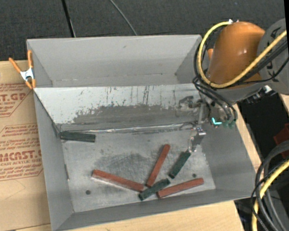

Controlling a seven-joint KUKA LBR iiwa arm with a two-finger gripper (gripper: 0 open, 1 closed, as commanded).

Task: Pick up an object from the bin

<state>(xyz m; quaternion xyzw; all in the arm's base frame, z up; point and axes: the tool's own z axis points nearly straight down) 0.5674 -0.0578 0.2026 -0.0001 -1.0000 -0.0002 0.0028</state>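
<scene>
The gripper was seen low at the right of the bin, its tip just beside the upper end of a green bar that lay tilted right of centre on the floor. Whether it was spread or pressed together could not be told, and nothing was seen pinched in it.

The step was judged to be the approach, with the grasp not yet made. For the next move, a small shift down and left along the bar would probably be called for, so that it could be taken across its narrow width, away from its end.

A tilted red bar lay near on the left and a flat red bar just below. A second green bar seemed to touch both at the lower middle, so room there was tight. The floor was bare grey metal, scuffed and scratched, between steep walls. A long red bar lay at lower left and a third green bar at upper left, well apart.
</scene>
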